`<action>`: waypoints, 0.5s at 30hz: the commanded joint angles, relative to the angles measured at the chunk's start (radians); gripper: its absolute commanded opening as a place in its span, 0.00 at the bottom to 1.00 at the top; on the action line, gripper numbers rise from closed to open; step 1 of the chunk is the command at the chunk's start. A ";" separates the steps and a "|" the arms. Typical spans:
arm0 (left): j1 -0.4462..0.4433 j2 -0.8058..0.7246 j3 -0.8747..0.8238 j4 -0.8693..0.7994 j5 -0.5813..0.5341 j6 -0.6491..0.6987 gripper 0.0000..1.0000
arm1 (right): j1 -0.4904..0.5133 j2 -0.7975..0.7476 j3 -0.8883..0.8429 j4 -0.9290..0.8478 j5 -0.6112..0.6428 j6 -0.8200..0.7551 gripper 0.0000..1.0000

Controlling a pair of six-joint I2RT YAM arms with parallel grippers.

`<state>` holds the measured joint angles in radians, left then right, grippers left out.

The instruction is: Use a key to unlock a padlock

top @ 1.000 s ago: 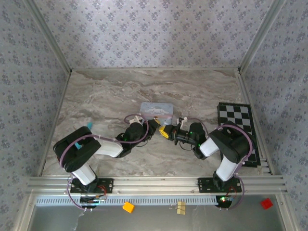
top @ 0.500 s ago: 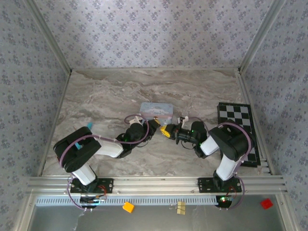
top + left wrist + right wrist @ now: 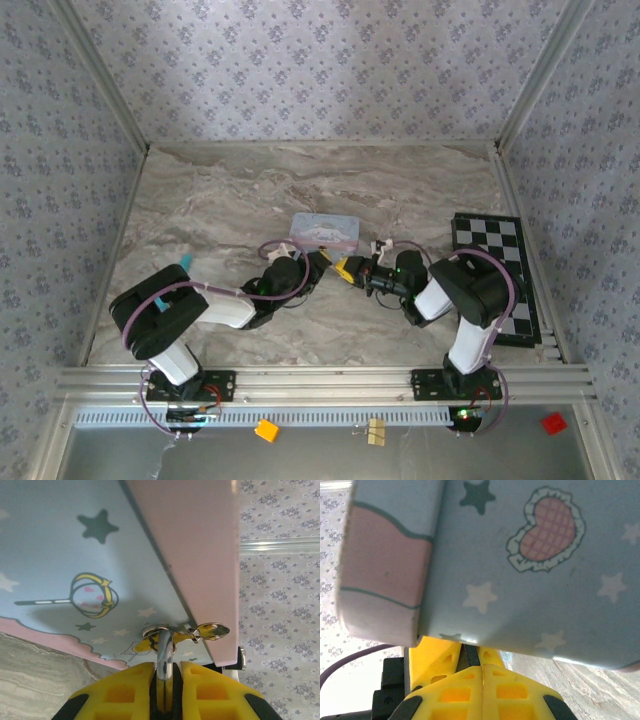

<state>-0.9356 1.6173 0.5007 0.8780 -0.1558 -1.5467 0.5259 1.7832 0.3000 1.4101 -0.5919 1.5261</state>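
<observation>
left gripper [image 3: 166, 667] clamps a thin silver loop, likely the padlock [image 3: 163, 647] shackle, by the tin [image 3: 75, 555]. tin's clasp seems just beside it. right gripper [image 3: 482, 672] closed, contents unclear. step: insertion. next: line blade up with keyhole.

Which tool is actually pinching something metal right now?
The left tool: a thin silver piece sits clamped between its yellow fingers. The right tool has its fingers pressed flat together.
</observation>
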 commanded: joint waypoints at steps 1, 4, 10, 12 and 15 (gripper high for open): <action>-0.094 -0.036 0.056 0.177 0.245 -0.013 0.00 | 0.066 -0.011 0.041 -0.017 0.158 0.009 0.00; -0.093 -0.038 0.051 0.172 0.238 -0.012 0.00 | 0.109 -0.026 0.024 -0.017 0.217 0.017 0.00; -0.094 -0.034 0.044 0.163 0.224 -0.015 0.00 | 0.186 -0.057 -0.003 -0.017 0.330 0.032 0.00; -0.094 -0.029 0.043 0.168 0.219 -0.017 0.00 | 0.218 -0.058 -0.008 -0.017 0.370 0.039 0.00; -0.094 -0.024 0.039 0.168 0.210 -0.023 0.00 | 0.260 -0.076 -0.024 -0.016 0.441 0.040 0.00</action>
<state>-0.9363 1.6176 0.4946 0.8616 -0.1852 -1.5471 0.7128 1.7332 0.2565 1.3808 -0.2031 1.5623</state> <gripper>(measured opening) 0.149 0.051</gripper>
